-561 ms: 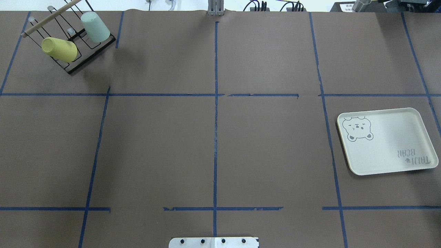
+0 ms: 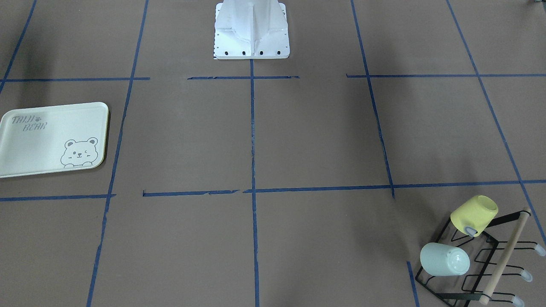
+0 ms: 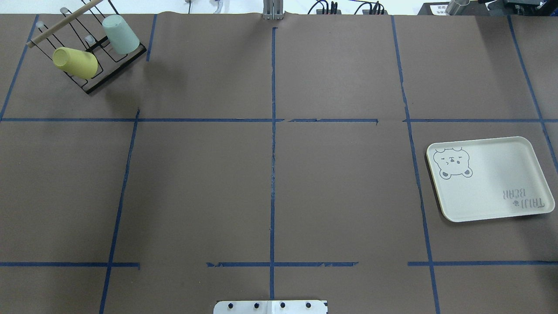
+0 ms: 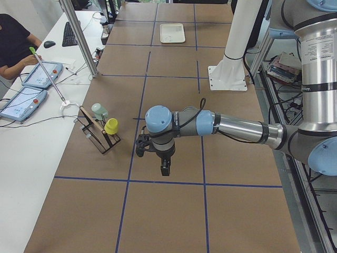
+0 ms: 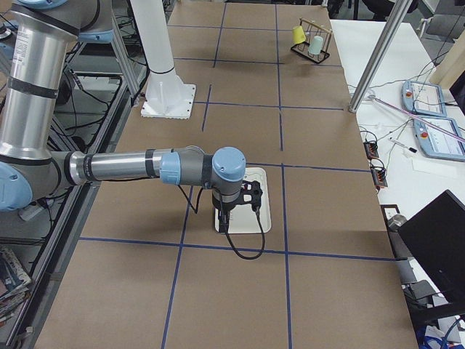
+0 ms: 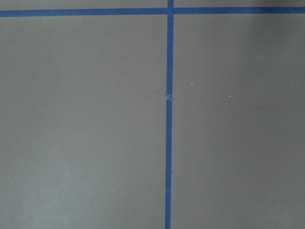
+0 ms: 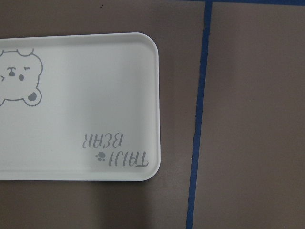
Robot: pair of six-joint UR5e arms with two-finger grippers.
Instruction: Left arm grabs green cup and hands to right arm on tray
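The green cup [image 3: 120, 34] sits upside down on a black wire rack [image 3: 114, 72] at the far left of the table, next to a yellow cup [image 3: 75, 62]. It also shows in the front-facing view [image 2: 443, 259] and the exterior left view [image 4: 99, 110]. The tray [image 3: 492, 174] lies empty on the right side, and part of it shows in the right wrist view [image 7: 95, 95]. My left gripper [image 4: 154, 158] hangs above the brown table, right of the rack in that view. My right gripper [image 5: 234, 207] hangs over the tray [image 5: 258, 218]. I cannot tell whether either is open.
The rack has a wooden handle bar [image 3: 61, 24]. Blue tape lines [image 3: 273, 174] grid the brown table cover. The white robot base [image 2: 251, 30] stands at the table's near edge. An operator [image 4: 13, 42] sits at a side desk with tablets.
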